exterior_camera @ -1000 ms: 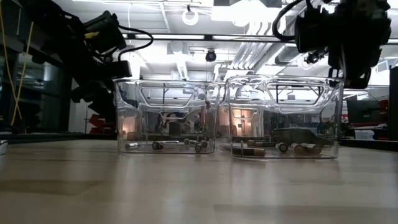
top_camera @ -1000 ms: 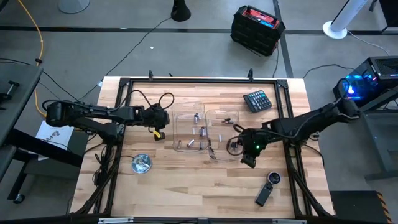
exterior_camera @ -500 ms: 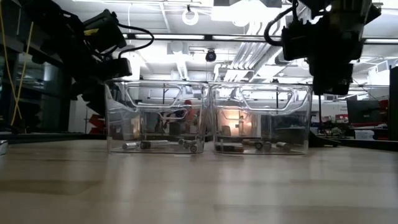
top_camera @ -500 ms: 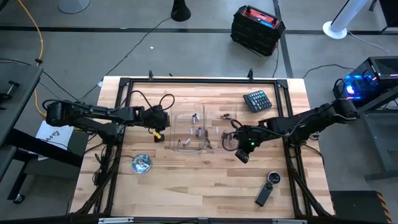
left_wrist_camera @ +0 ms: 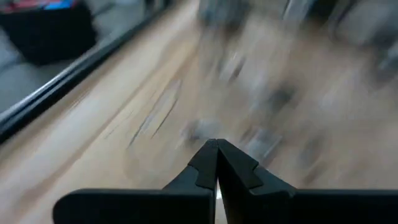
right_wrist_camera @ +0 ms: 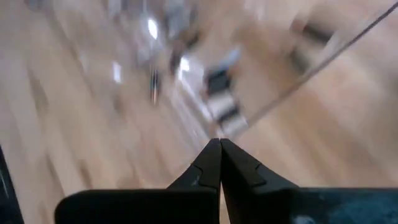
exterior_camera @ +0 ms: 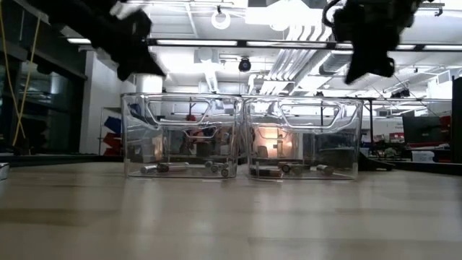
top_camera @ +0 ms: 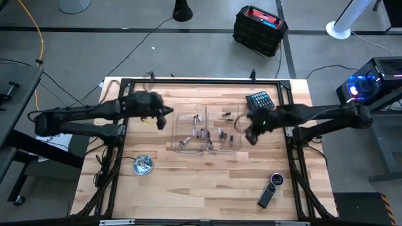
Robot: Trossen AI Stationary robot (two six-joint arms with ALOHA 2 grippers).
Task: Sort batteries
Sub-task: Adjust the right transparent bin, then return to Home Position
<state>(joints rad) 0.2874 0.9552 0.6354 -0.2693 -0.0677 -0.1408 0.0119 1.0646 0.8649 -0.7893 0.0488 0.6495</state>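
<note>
Two clear trays stand side by side at mid-table, the left tray (top_camera: pixel 188 130) (exterior_camera: pixel 180 137) and the right tray (top_camera: pixel 224 129) (exterior_camera: pixel 303 137). Small batteries lie on both floors: silvery ones (top_camera: pixel 202 132) (exterior_camera: pixel 164 167) in the left tray, darker ones (top_camera: pixel 223 133) (exterior_camera: pixel 289 170) in the right. My left gripper (top_camera: pixel 164 117) (left_wrist_camera: pixel 216 144) is shut and hangs above the table just left of the trays. My right gripper (top_camera: pixel 251 133) (right_wrist_camera: pixel 219 142) is shut and hangs just right of them. In the low view both sit higher than the tray rims.
A black keypad gadget (top_camera: pixel 259 100) lies near the far right of the table. A round shiny metal dish (top_camera: pixel 142 165) sits at the near left. A black oblong gadget (top_camera: pixel 266 197) and a round dark piece (top_camera: pixel 276 180) lie at the near right. A black frame (top_camera: pixel 201 80) borders the table.
The two trays have slid together a little toward the table's left and far edges, then stopped. My right gripper has moved from their near right corner toward the far edge and risen. My left gripper has risen and shifted toward the far edge.
</note>
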